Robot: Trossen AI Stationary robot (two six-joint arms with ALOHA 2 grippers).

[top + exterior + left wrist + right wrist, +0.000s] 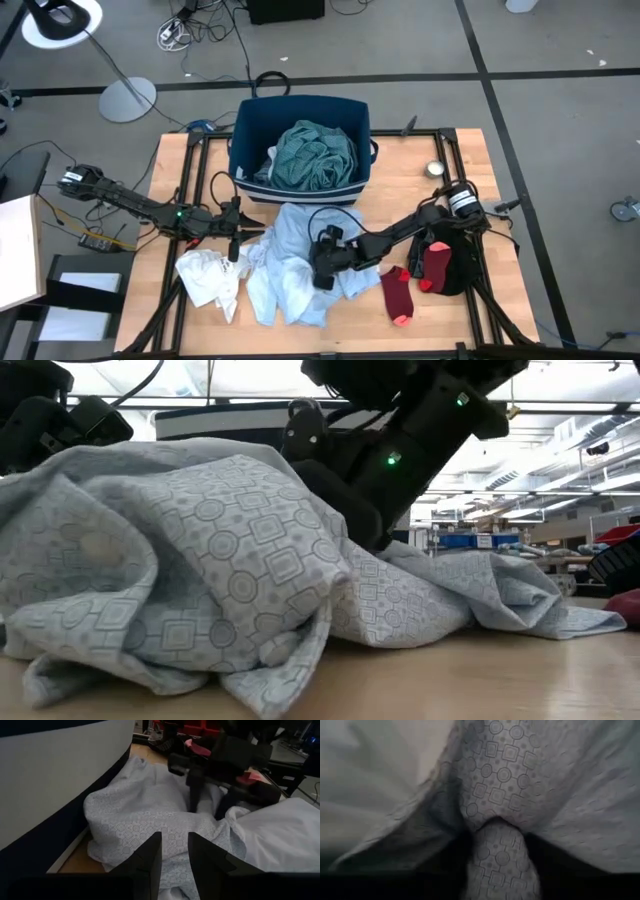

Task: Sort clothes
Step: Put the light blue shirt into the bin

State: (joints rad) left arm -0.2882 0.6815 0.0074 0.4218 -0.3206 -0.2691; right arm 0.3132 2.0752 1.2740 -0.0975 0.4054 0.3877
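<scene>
In the low view the patterned shirt (230, 580) fills the front of the surface (450, 680), heaped in folds, with a dark arm coming down behind it. From above, the same shirt (295, 265) lies crumpled near the front edge, a white tee (210, 275) touching its left side. The right tool (322, 268) presses down into the shirt; only its wrist view shows the fingers closing on a fold of printed cloth (502, 850). The left tool (233, 238) hovers at the shirt's left edge, and its wrist view shows its fingers (150, 857) a little apart, holding nothing. Right of the shirt lie two red socks (397, 293) and a black piece (455, 262). Farther back, the bin (300, 145) holds a teal garment (315, 155).
</scene>
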